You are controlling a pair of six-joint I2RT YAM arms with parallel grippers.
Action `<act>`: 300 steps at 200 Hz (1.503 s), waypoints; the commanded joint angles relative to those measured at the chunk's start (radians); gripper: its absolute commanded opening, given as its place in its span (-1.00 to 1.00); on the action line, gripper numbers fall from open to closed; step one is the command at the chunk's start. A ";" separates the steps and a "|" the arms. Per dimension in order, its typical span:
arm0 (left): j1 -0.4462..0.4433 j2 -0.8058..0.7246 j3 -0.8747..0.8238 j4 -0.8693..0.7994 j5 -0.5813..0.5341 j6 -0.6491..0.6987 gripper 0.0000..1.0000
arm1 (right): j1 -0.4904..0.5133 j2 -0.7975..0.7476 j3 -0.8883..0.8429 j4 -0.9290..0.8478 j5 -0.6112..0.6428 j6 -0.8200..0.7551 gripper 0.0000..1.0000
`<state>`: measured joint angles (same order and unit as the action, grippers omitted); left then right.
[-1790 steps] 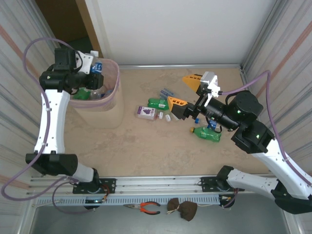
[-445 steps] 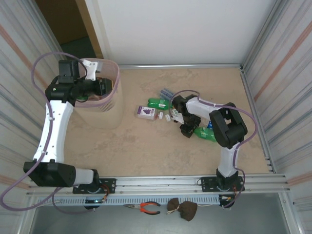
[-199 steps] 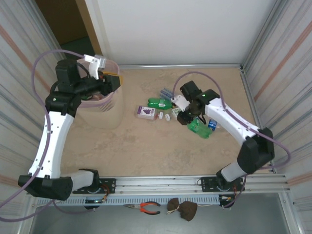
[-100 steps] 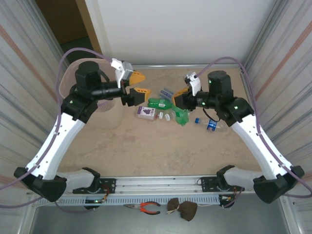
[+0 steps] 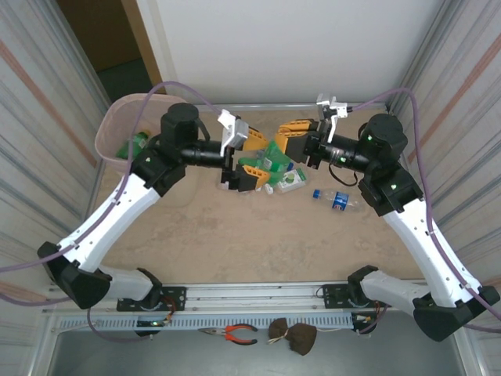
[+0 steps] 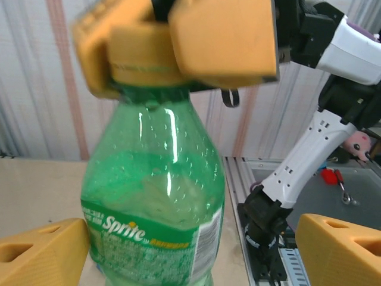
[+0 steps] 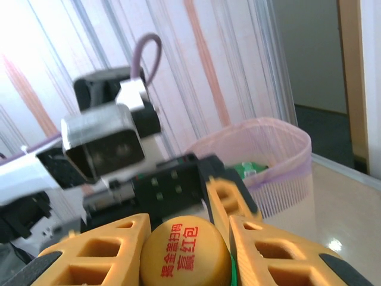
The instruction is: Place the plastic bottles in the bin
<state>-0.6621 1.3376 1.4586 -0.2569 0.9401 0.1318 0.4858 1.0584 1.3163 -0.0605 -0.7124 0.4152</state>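
A green Sprite bottle (image 5: 264, 163) (image 6: 156, 196) hangs above the middle of the table between both arms. My right gripper (image 5: 282, 141) (image 7: 184, 256) is shut on its orange cap (image 7: 186, 255). My left gripper (image 5: 252, 160) (image 6: 190, 256) is open, with one orange finger (image 6: 41, 253) on each side of the bottle's lower body, apart from it. The pale pink bin (image 5: 117, 125) (image 7: 280, 149) stands at the far left with a green bottle (image 5: 138, 143) inside.
A clear bottle with a blue cap (image 5: 338, 198) lies on the table right of centre. A small crushed bottle (image 5: 290, 182) lies under the held one. Corrugated walls close in both sides. Pliers (image 5: 235, 334) lie in front of the rail.
My left arm swung from the bin to the table's middle and opened its jaws. My right arm lifted the green bottle off the table and carried it left and up, between the left fingers.
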 commanded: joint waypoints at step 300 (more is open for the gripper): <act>0.187 -0.014 0.247 -0.516 -0.543 0.104 0.06 | -0.019 -0.108 -0.014 -0.081 0.131 0.018 0.63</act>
<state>-0.5388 1.3495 1.6283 -0.5777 0.5488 0.2180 0.4786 0.9619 1.2865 -0.1165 -0.5949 0.4618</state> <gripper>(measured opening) 0.548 0.816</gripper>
